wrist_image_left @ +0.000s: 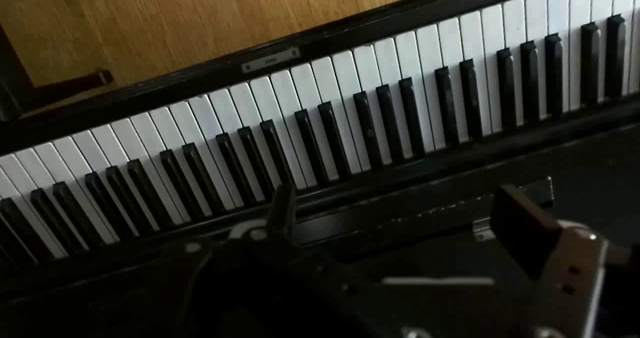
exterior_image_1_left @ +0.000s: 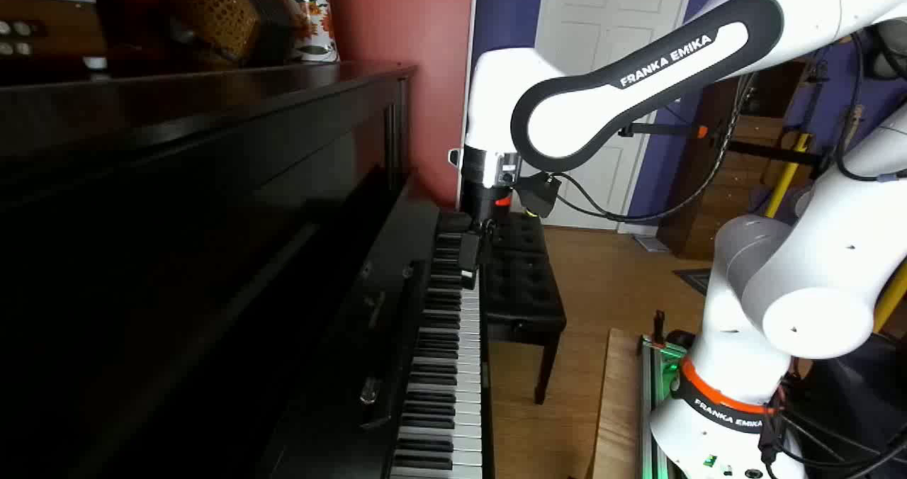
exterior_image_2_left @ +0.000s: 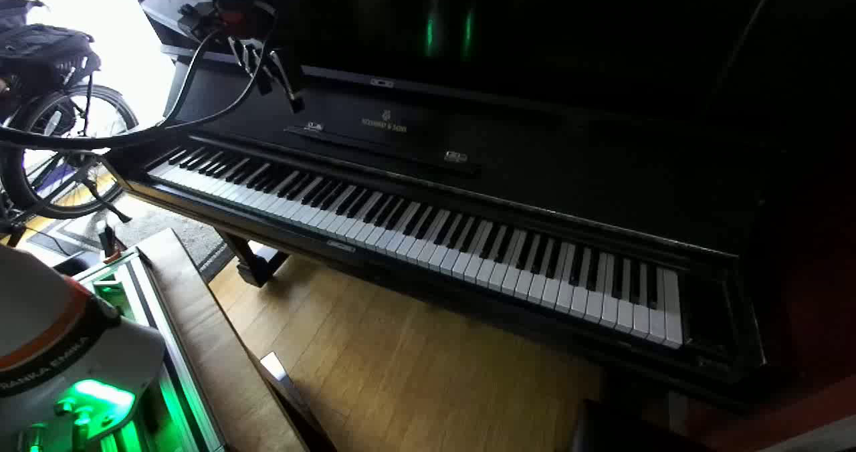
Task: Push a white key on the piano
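Observation:
The glossy black upright piano shows in both exterior views. Its row of white keys runs along the front, with black keys between them. The white keys also cross the wrist view diagonally. My gripper points down and hangs above the far part of the keyboard in an exterior view. It shows against the fallboard at upper left in an exterior view, apart from the keys. In the wrist view the gripper has its fingers wide apart with nothing between them.
A black padded bench stands beside the keyboard. My base stands by a wooden board. A bicycle is beyond the piano's end. A flowered cylinder stands on the piano top. A loose cable hangs from my arm.

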`<action>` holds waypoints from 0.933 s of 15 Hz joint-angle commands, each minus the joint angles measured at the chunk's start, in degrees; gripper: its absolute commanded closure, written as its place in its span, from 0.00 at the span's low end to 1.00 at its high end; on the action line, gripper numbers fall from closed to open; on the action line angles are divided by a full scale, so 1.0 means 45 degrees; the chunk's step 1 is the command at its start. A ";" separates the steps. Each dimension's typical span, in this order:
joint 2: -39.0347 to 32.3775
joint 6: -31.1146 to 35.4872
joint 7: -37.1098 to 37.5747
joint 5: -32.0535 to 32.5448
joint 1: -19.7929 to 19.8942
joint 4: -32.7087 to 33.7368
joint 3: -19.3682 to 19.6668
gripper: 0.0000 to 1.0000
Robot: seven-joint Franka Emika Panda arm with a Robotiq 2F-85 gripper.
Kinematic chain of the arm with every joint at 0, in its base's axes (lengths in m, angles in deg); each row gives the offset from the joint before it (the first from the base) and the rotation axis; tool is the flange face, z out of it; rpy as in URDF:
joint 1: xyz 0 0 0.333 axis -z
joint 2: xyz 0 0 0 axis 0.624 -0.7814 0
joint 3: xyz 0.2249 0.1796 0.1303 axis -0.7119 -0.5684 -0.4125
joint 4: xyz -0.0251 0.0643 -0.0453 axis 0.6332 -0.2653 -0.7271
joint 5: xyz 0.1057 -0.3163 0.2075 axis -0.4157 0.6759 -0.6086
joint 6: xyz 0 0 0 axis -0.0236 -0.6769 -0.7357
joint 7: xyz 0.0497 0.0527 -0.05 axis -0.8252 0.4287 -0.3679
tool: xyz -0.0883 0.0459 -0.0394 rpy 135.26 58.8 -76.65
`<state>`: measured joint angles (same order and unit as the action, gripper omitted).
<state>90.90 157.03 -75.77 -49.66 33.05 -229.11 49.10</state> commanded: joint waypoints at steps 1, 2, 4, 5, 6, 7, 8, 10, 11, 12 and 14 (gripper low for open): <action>-0.0002 -0.0026 0.0002 0.0002 0.0000 0.0012 -0.0001 0.00; -0.0003 -0.0026 0.0002 0.0002 0.0000 0.0010 -0.0001 0.00; -0.0003 -0.0026 0.0002 0.0002 0.0000 0.0009 -0.0001 0.00; -0.0003 -0.0026 0.0002 0.0002 0.0000 0.0009 -0.0001 0.00; -0.0206 -0.0085 -0.0442 0.0381 0.0017 0.0000 -0.0002 0.00; -0.0444 -0.0077 -0.0693 0.0858 0.0106 -0.0043 -0.0052 0.00; -0.0727 0.0004 -0.1411 0.0694 -0.0090 -0.0150 0.0163 0.00; -0.1269 0.0474 -0.2807 0.0606 -0.0353 -0.0506 0.0318 0.00; -0.1563 0.0592 -0.3355 0.0706 -0.0379 -0.0606 0.0302 0.00; -0.1893 0.0870 -0.3995 0.0708 -0.0443 -0.0790 0.0334 0.00; -0.2617 0.1276 -0.5401 0.0552 -0.0579 -0.1047 0.0476 0.00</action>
<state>83.80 159.37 -92.48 -47.46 32.03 -232.08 49.68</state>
